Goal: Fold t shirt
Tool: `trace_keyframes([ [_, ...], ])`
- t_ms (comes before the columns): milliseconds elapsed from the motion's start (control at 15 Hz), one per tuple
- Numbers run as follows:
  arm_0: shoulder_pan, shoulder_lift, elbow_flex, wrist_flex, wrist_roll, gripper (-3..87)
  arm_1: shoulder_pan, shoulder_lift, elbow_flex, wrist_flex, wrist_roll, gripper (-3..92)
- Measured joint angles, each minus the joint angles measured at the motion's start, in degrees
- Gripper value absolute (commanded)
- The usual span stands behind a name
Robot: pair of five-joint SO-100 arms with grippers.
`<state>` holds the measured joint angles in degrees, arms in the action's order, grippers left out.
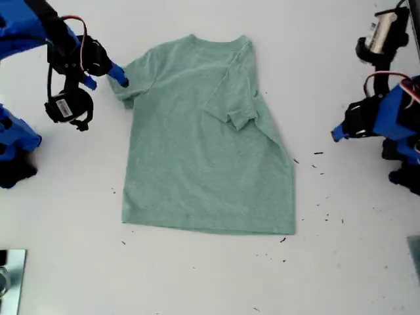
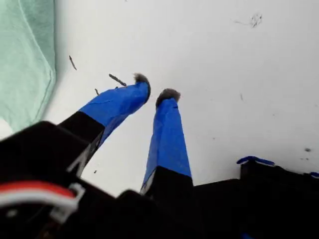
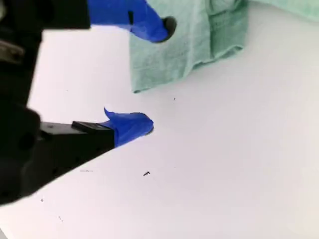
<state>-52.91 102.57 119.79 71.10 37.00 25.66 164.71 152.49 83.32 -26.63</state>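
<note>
Second gripper point(image 3: 157, 74), upper left of the exterior view, spread wide at the sleeve hem of the t shirt point(image 1: 203, 138). First gripper point(image 2: 155, 94), exterior view's right, nearly closed, empty, over bare table point(image 1: 197, 282). T shirt lay flat, centre frame.

White tabletop point(image 1: 210, 275), evenly lit, scattered dark specks point(image 1: 319, 164)

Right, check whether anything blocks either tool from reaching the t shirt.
Nothing visible does. My second tool is open at the t shirt's unfolded sleeve, one fingertip over the cloth. My first tool, nearly closed over bare white table, has only small dark specks between it and the shirt's edge.
</note>
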Motion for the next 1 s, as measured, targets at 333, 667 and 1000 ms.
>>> trace_keyframes([
  [333, -0.18, -15.91, -2.9, -6.68, 2.46, -0.1, 0.44, 3.6, 0.7, -0.18, -0.09, 2.3],
  [667, 9.32, 1.93, -0.09, -14.06, -0.88, -0.1, -0.53, 5.19, 2.46, -0.53, 1.58, 2.3],
  [1000, 14.41, 20.57, -1.67, -16.61, 0.26, -0.1, -0.62, 5.36, 2.99, -0.97, 3.6, 2.3],
])
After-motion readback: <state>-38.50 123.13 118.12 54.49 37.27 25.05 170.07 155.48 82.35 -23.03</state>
